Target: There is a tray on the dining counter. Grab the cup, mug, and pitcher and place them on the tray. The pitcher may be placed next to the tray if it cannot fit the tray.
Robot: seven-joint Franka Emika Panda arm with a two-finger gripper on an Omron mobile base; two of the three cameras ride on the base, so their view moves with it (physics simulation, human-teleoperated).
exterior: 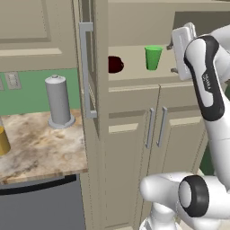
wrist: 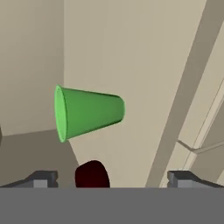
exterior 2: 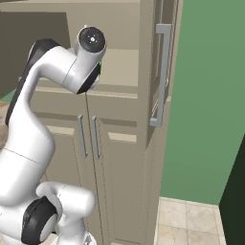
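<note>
Beige cabinets fill the wall ahead, with an open shelf recess above the double doors. On that shelf the green cup [exterior: 153, 57] stands upright, and the dark red mug [exterior: 115, 64] sits to its left, partly behind a tall cabinet edge. Spread wide and gripping nothing, the claw [wrist: 112, 178] faces both from near the shelf. On the marbled counter [exterior: 40, 148] at left stand a grey canister [exterior: 59, 101] and the yellow pitcher [exterior: 3, 140]
</note>
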